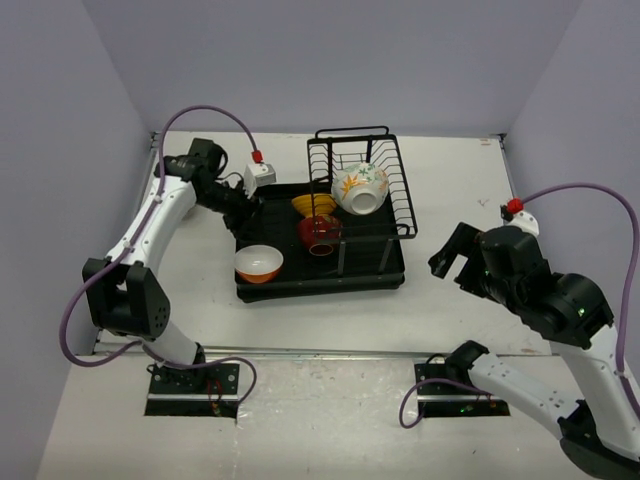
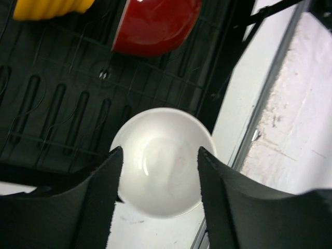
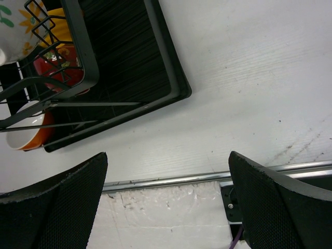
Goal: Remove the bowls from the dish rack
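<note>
Rack (image 1: 320, 278): black ribbed plastic tray on a white bench (image 1: 450, 170), with an upright black wire basket on its far right part.

Flowered bowl (image 1: 360, 188): glazed white, lying tilted in the basket. Yellow bowl (image 1: 313, 205), fluted outside, and glossy red bowl (image 1: 320, 234) are on the tray beside the basket. Orange bowl (image 1: 259, 264), white inside, sits upright at the near left corner.

Left hand (image 2: 160, 153): released, empty, over the tray's left end, above the orange bowl.

Right hand (image 3: 167, 155): spread wide, empty, above bare bench right of the rack.

A metal strip (image 3: 171, 178) edges the bench. Purple cables (image 1: 210, 112) loop from both arms.
</note>
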### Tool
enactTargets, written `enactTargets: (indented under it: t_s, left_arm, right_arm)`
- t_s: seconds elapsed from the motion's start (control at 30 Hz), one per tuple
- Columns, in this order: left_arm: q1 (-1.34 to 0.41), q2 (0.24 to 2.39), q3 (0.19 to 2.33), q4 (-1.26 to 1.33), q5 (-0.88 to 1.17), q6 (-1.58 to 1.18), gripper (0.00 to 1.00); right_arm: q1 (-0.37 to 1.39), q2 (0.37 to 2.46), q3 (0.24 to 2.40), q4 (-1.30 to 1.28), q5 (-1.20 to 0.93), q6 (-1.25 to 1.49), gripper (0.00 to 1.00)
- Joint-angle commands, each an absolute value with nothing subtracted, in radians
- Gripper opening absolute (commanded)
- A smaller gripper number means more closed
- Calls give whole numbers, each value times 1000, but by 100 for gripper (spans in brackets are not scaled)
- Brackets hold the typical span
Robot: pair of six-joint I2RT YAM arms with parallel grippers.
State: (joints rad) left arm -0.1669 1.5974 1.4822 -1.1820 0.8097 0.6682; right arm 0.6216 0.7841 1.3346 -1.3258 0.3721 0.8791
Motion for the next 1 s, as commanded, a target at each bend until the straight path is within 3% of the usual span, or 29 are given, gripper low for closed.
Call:
enactTargets:
  t_s: [0.0, 0.23, 0.97]
  left_arm:
    - [-181, 1582, 1479, -1123, 659, 575, 63]
    - [-219, 1511, 1396, -1103, 546, 557, 70]
    - [-340, 1427, 1301, -1147, 511, 529, 70]
  right_arm:
    - [624, 767, 1342, -1313, 376, 896, 99]
    - [624, 741, 1338, -1327, 385, 908, 99]
    - [624, 703, 1305, -1324, 368, 920, 99]
